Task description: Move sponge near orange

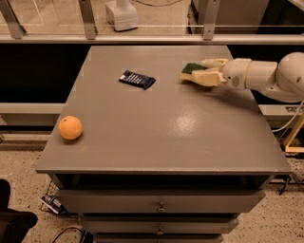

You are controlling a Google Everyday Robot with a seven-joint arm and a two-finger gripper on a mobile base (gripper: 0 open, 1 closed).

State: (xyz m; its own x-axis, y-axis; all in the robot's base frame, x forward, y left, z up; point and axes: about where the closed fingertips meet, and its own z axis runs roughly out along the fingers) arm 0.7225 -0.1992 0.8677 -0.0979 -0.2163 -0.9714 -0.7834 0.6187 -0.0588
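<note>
The sponge (pixel 191 69), dark green on top with a pale yellow body, is at the back right of the grey table (pixel 161 123). My gripper (pixel 202 71) reaches in from the right and its pale fingers (pixel 211 62) sit on either side of the sponge, closed on it. The sponge is at or just above the table top; I cannot tell which. The orange (pixel 70 127) sits near the table's front left edge, far from the sponge.
A flat dark blue packet (pixel 137 79) lies at the back middle of the table, between sponge and orange. A railing with glass runs behind the table. Drawers are under the table top. A white object (pixel 121 14) stands on the floor behind.
</note>
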